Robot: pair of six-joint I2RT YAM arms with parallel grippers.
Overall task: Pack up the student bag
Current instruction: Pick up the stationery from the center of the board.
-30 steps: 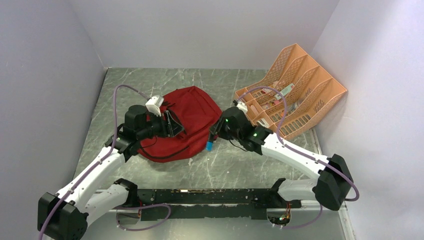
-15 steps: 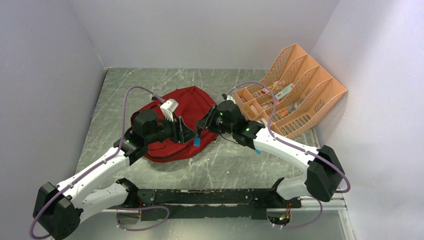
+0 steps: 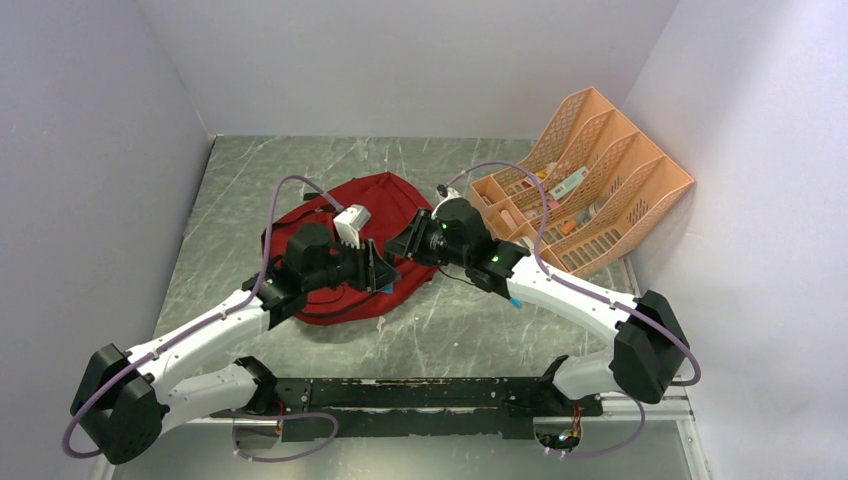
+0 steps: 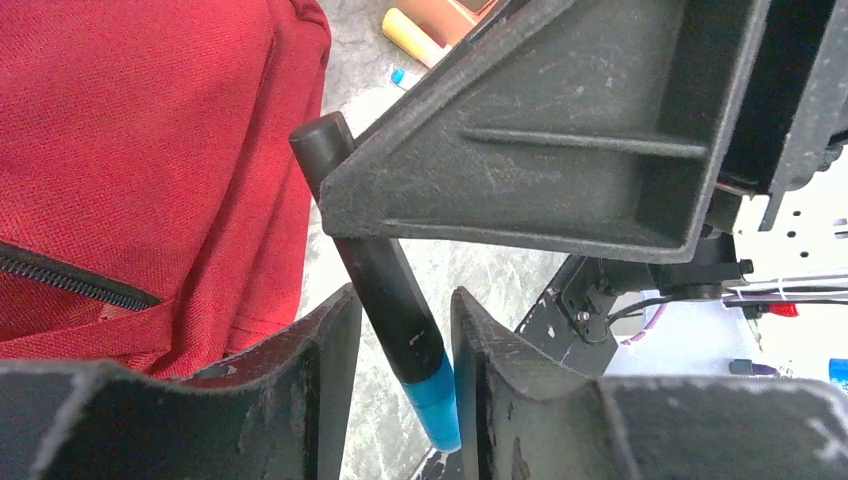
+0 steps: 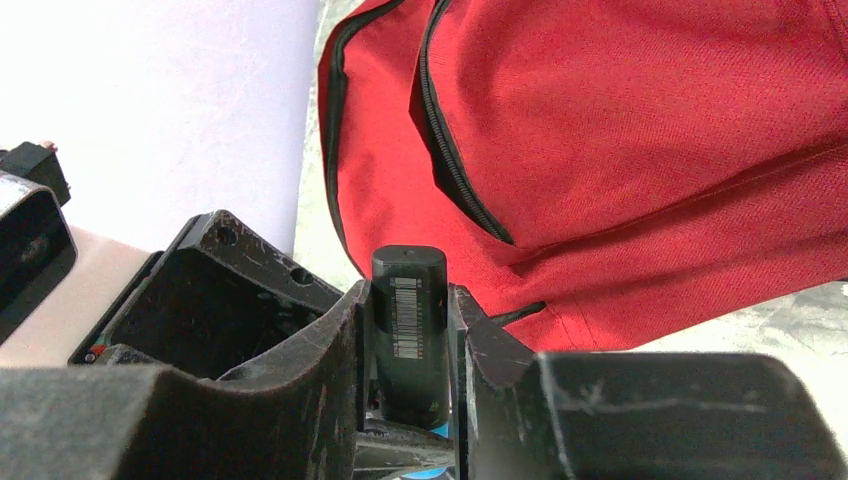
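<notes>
Student bag (image 3: 385, 205): dark red, lying flat on the table (image 3: 470, 325), left of centre, mid-depth. Its middle is covered by both arms in the top view, but the near edge can be read there. An opening shows. Black zipper (image 5: 455, 150) lies open across the red cloth in the right wrist view.

Right tool (image 5: 410, 295): clenched on a black marker (image 5: 408, 320), label strip facing the camera, pads tight on both sides. Lower end of the marker is cut off by the fingers in this view.

Left tool (image 4: 403, 305): jaws sit either side of the same marker, low on the barrel near its blue end. A thin gap shows on one side, the other side is touching or nearly so. Can't tell whether it grips. The right tool's finger fills the upper right of this view and hides the marker's middle.

From above, both tools meet over the bag's near right edge. The marker is barely visible there.

Peach organiser (image 3: 600, 190): far right, against the wall, leaning. The small items in its slots are too small to name.
</notes>
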